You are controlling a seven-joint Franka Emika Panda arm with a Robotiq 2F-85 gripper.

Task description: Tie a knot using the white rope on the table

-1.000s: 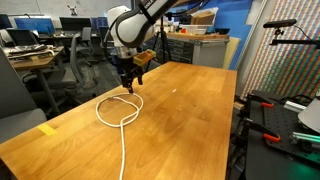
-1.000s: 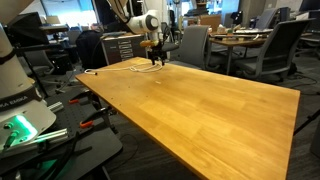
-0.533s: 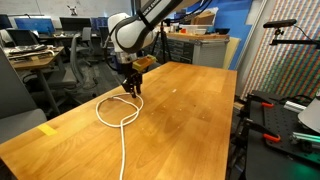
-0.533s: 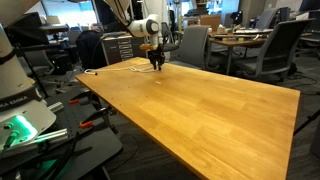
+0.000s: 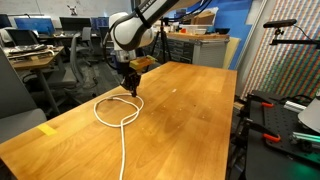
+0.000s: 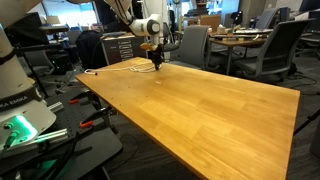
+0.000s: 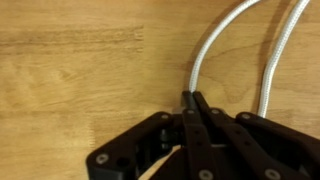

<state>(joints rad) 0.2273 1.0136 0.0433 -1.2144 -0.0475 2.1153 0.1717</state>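
The white rope lies on the wooden table in a loop, with a tail running toward the near edge. My gripper points down at the far side of that loop, its jaws shut on the rope. In the wrist view the black fingertips pinch one strand of rope, which curves away over the wood; a second strand runs beside it. From the other side, the gripper stands at the table's far corner, and the rope shows only faintly.
A yellow tape mark sits at the table's near left edge. Office chairs and desks stand behind the table. A drawer cabinet is beyond the far end. Robot equipment stands beside the table's right side.
The jaws went from open to shut on the rope at the far side of the loop. The arm has barely moved, and the rope lies as before.
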